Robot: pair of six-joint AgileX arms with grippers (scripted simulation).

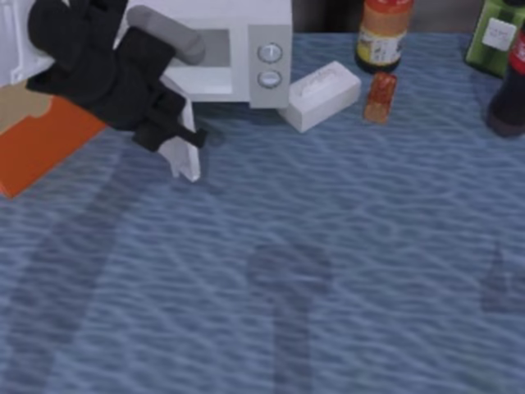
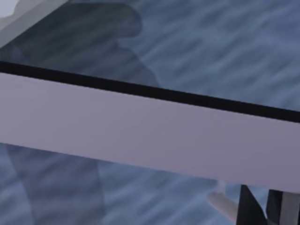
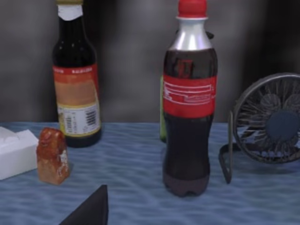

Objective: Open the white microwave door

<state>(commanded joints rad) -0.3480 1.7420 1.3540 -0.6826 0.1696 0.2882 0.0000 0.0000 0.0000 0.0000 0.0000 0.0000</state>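
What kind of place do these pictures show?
Probably a rendered kitchen-style tabletop: a white microwave with its door swung open, a sauce bottle and a cola bottle on a blue cloth.

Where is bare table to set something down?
Free: the blue cloth table in front of the white microwave. Crowded: the far edge, from the swung-out door with the left end effector through white carton to cola bottle.
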